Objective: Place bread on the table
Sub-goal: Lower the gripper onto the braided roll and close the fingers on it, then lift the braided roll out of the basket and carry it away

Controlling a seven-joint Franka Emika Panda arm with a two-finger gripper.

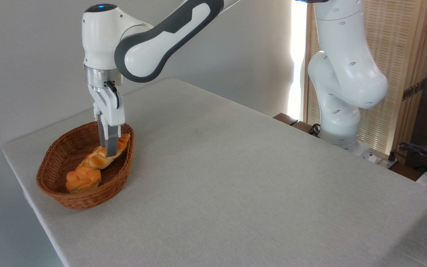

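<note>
1 pincer [109, 152] clamped on the bread [102, 157], inside wicker basket [54, 159], on table [235, 178], no readable writing

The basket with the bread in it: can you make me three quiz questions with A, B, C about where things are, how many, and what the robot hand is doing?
1. Where is the basket?
A. near the table's left end
B. in the middle of the table
C. on the floor

2. How many breads are in the basket?
A. one
B. two
C. four

3. What is the gripper doing?
A. hanging open above the bare table
B. closed on the long bread
C. holding the basket's rim

Answers: 1 A, the basket stands by the left edge. 2 B, the long bread and a small bun. 3 B, its fingers pinch the long bread.
</note>
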